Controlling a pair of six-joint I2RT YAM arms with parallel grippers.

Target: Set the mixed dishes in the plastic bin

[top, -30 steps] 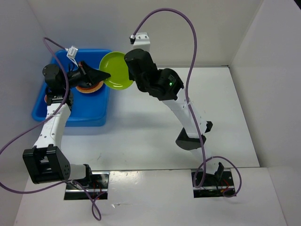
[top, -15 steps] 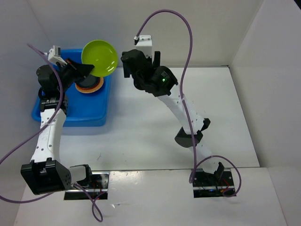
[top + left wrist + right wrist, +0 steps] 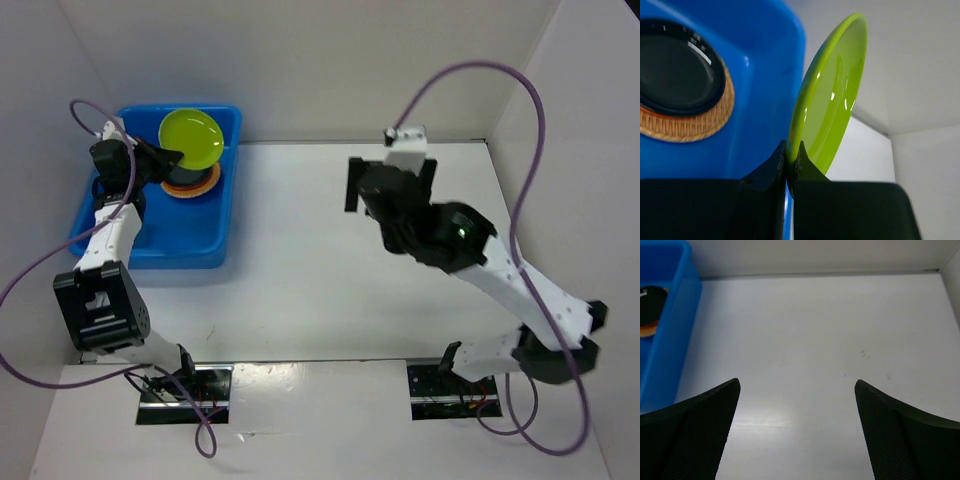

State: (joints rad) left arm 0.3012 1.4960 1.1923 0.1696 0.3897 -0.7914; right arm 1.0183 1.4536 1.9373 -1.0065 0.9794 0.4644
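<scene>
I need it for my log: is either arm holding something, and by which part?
The left fingers pinch the green plate by its rim, over the blue bin. The right fingers are open and hold nothing.

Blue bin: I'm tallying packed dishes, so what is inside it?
A black plate on a woven plate. The green plate in the left gripper covers part of them from above.

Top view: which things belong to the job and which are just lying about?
Job: green plate, held by left gripper; bin; black plate and woven plate stacked in it.
Not the job: cables; table; open, empty right gripper.
</scene>
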